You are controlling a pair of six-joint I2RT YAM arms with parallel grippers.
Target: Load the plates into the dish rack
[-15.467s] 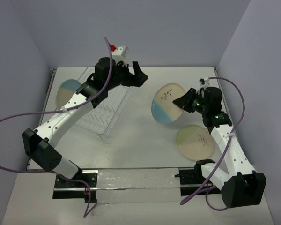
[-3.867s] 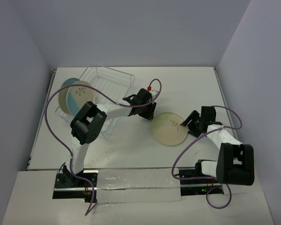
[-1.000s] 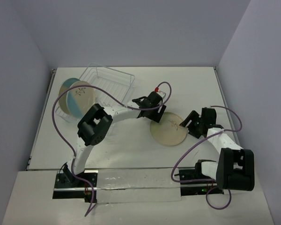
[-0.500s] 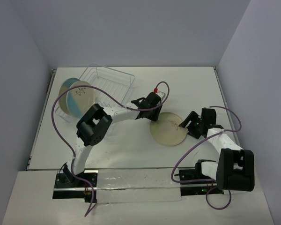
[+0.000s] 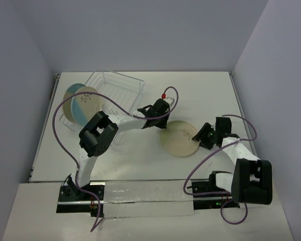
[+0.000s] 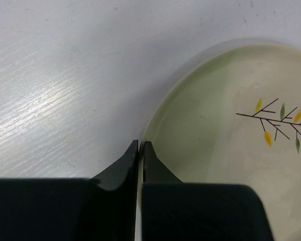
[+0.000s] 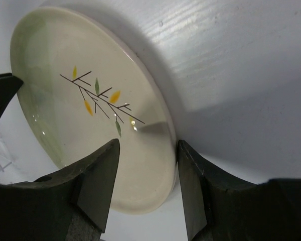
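Note:
A cream plate with a pale-green segment (image 5: 180,140) lies flat on the table, right of centre. My left gripper (image 5: 161,124) is at its far-left edge, and in the left wrist view it (image 6: 140,143) is shut on the plate's rim (image 6: 231,150). My right gripper (image 5: 199,139) is at the plate's right edge. In the right wrist view it (image 7: 148,142) stands open astride the rim, one finger over the plate (image 7: 65,110), the other outside it. Two plates with light-blue segments (image 5: 83,103) lean upright at the left end of the wire dish rack (image 5: 121,86).
The rack sits at the back left of the white table. Purple cables loop from both arms, one over the rack. Grey walls close in the table on three sides, and a clear strip runs along the near edge.
My left gripper has shut on the green plate's rim. My right gripper's jaws have opened wider around the opposite rim. The plate has barely moved.

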